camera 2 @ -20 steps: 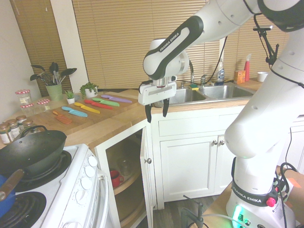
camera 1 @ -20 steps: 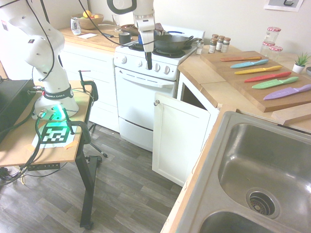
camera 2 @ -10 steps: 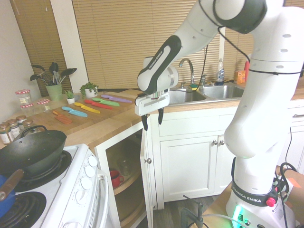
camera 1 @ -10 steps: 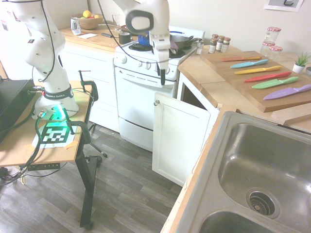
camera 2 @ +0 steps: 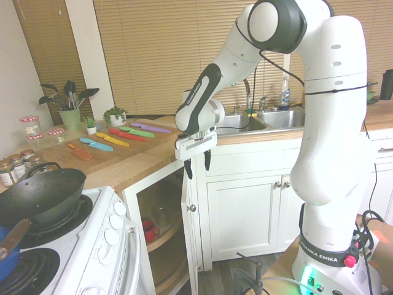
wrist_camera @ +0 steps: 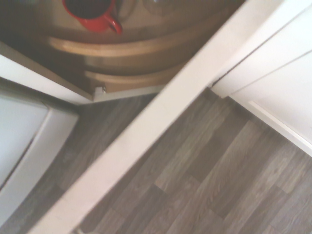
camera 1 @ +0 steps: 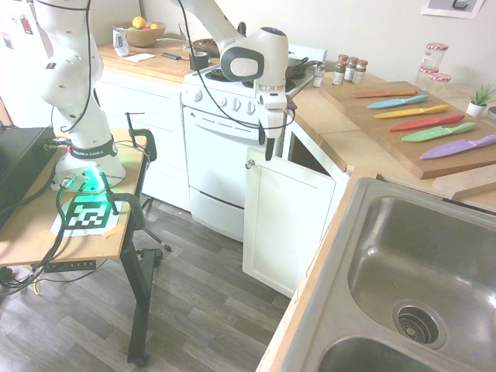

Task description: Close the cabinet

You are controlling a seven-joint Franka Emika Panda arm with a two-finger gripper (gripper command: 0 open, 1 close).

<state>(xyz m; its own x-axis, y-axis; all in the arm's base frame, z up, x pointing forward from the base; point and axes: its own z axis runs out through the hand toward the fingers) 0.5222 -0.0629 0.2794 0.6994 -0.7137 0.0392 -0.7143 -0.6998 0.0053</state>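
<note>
White corner cabinet (camera 2: 131, 200) under a wood countertop, its recessed-panel door (camera 1: 287, 221) ajar, silver knob (camera 1: 249, 164) up top.

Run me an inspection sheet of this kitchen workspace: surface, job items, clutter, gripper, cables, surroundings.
Surface: wood countertop, bearing a cutting board with colored knives.
Job's things: corner cabinet door open; red mug on a shelf inside.
Clutter: jars beside the board; wok on the stove.
Gripper: open, empty, above the door.
Cables: nothing seen across the door.
Surroundings: steel sink; wood-look floor.
</note>
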